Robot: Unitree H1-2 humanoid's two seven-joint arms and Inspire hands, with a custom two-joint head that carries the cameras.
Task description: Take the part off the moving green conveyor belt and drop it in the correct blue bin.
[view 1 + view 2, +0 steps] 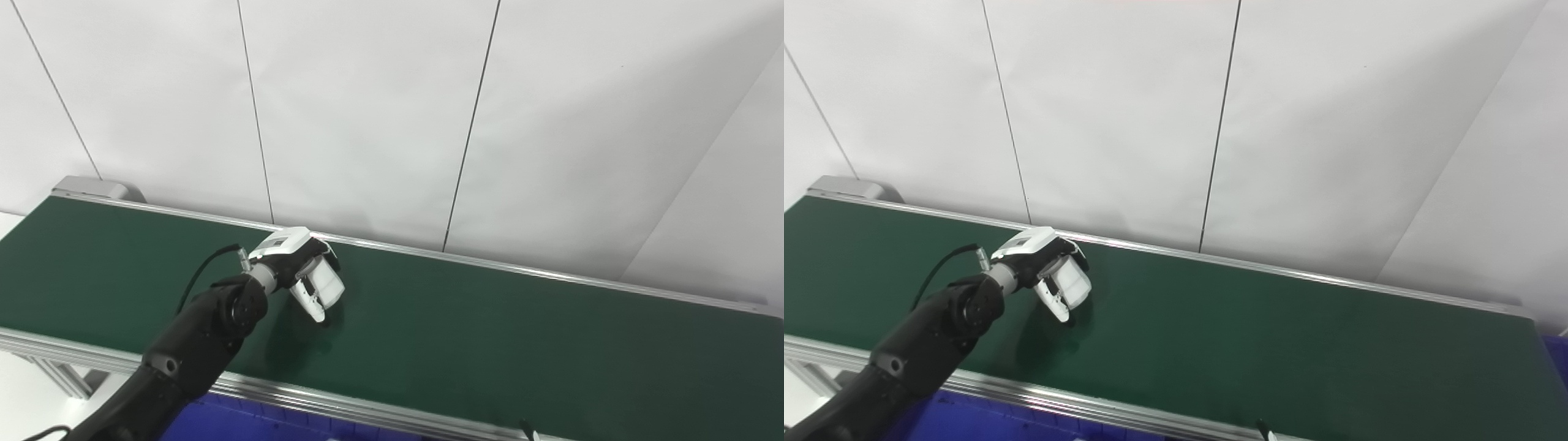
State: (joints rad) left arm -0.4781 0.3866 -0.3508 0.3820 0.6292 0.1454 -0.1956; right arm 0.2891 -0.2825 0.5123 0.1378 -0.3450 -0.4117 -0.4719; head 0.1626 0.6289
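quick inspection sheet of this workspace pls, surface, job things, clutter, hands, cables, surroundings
surface: green conveyor belt with silver side rails, bare where visible.
job's things: white rounded part between the left hand's fingers; blue bin at the near edge, mostly cut off.
clutter: nothing seen.
hands: left hand low over the belt, fingers curled down, grasp unclear; right hand out of view, apart from perhaps a small tip at the bottom edge.
cables: black cable looping off the left wrist.
surroundings: white panelled wall behind the belt.

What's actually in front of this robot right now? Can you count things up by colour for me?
Green: 1, the conveyor belt
Blue: 2, the bin below the belt's near rail and another blue thing past the belt's right end
White and black: 1, the left hand reaching over the belt
White: 1, the part between the left hand's fingers
Total: 5
No separate part can be made out on the belt.
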